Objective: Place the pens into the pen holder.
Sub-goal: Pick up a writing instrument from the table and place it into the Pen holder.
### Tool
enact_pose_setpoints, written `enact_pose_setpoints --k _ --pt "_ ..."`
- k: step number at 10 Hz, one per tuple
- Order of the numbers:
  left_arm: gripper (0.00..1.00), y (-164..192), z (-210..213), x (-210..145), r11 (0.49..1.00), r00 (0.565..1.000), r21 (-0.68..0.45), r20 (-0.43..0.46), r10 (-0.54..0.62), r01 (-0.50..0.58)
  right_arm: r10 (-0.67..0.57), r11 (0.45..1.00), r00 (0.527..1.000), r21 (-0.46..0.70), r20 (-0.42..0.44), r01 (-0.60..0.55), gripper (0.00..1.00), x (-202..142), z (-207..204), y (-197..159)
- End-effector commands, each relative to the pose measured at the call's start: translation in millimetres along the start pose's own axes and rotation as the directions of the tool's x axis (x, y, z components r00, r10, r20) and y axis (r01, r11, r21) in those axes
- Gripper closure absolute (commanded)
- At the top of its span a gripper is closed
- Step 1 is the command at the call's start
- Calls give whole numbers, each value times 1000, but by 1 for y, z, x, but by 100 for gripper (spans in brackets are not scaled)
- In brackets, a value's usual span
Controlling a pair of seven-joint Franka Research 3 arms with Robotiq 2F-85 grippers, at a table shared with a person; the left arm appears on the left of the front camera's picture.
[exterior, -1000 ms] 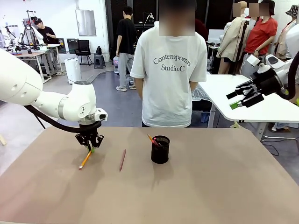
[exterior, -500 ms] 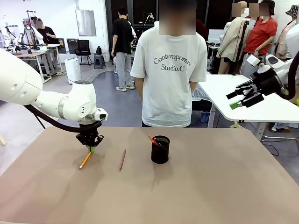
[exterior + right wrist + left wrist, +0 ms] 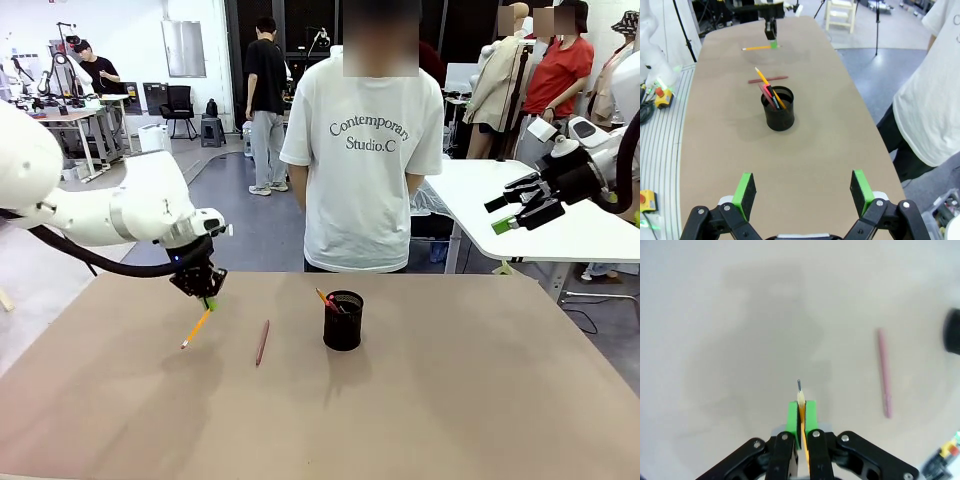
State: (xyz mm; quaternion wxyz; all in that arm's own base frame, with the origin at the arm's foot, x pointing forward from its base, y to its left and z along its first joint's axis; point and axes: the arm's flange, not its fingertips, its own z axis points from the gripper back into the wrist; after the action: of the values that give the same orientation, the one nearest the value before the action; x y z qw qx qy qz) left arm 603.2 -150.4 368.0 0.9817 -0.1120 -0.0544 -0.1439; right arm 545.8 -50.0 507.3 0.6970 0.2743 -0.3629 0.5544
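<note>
Worktop (image 3: 450, 400): a broad, plain brown surface, bare apart from the task's things. A person (image 3: 360, 150) stands at its far edge, beyond the pen holder, hands out of play.

Left tool (image 3: 207, 298): pointed down near the far left part of the worktop, jaws closed on the orange-yellow pencil (image 3: 196, 327). The pencil is pinched at one end between the green pads and slants down and outward from the tool. Whether its lower end is clear of the surface cannot be told.

Right tool (image 3: 502, 213): jaws wide apart and empty, held high and well off to the right, past the worktop's far right edge.

Pen holder (image 3: 343, 320): upright, well to the right of the left tool. Several stowed pens (image 3: 771, 92) lean inside it, so part of the task looks done.

Reddish-brown pen (image 3: 262, 342): flat on the worktop, between the left tool and the holder and touching neither.

Left to do, by this reading: carry the gripped pencil to the holder, then fetch the lying pen.

Room: the path rightward from the left tool is open. Only the lying pen sits below it, and the holder's near side and rim are unobstructed.
</note>
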Motion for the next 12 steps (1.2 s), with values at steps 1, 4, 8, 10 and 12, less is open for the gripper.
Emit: enact_pose_setpoints --k 1,4,8,10,12 --pt "100 10 22 -18 977 993 -179 39 -114 119 3 1000 1000 -5 -3 -3 0 3 0 -2" --pt "100 -6 53 -27 871 888 -290 362 -284 397 3 1000 1000 -5 -3 -3 0 3 0 -2" --pt "100 -26 84 -43 766 633 -232 723 -277 600 3 1000 1000 -5 -3 -3 0 3 0 -2" --pt "100 -34 92 -55 693 535 -224 801 -270 685 3 1000 1000 -5 -3 -3 0 3 0 -2" --pt "100 -34 91 -59 664 556 -276 792 -252 695 3 1000 1000 -5 -3 -3 0 3 0 -2"
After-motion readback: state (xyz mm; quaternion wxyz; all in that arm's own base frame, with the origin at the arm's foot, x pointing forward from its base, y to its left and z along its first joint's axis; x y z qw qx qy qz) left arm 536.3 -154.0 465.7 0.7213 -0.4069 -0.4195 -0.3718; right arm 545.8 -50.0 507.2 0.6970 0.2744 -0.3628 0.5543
